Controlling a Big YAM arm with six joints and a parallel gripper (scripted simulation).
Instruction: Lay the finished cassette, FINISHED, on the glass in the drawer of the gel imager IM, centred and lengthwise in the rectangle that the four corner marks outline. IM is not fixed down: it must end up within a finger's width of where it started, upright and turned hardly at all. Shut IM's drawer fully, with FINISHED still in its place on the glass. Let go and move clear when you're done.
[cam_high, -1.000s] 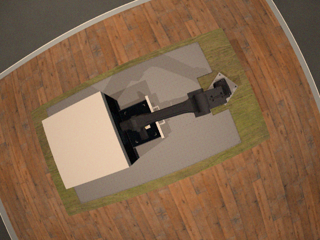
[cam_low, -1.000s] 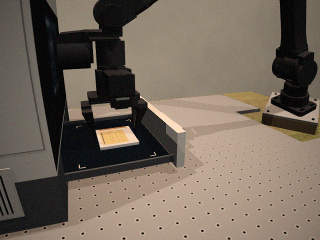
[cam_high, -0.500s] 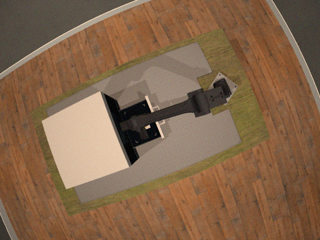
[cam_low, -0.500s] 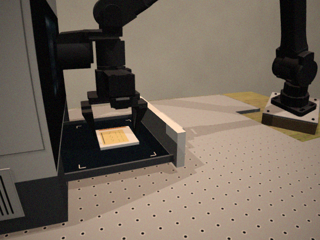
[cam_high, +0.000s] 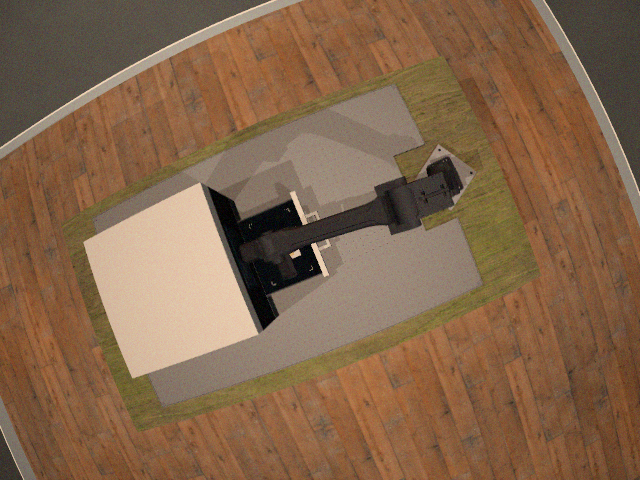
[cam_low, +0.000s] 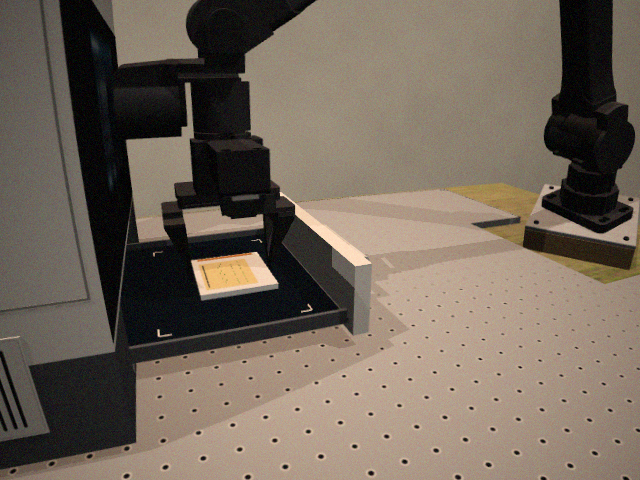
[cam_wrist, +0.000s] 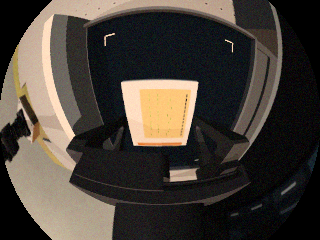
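The gel cassette (cam_high: 295, 254) (cam_low: 237, 275) (cam_wrist: 160, 114) looks light, stiff, possibly slick; grip its opposite side edges. The hand (cam_low: 227, 253) (cam_wrist: 159, 119) is spread.

You've got a plain grey-beige wall (cam_low: 439, 103) behind, brown plank flooring (cam_high: 387, 413) beneath, a pale curved border (cam_high: 155, 59), and dim, warm light casting shadows.
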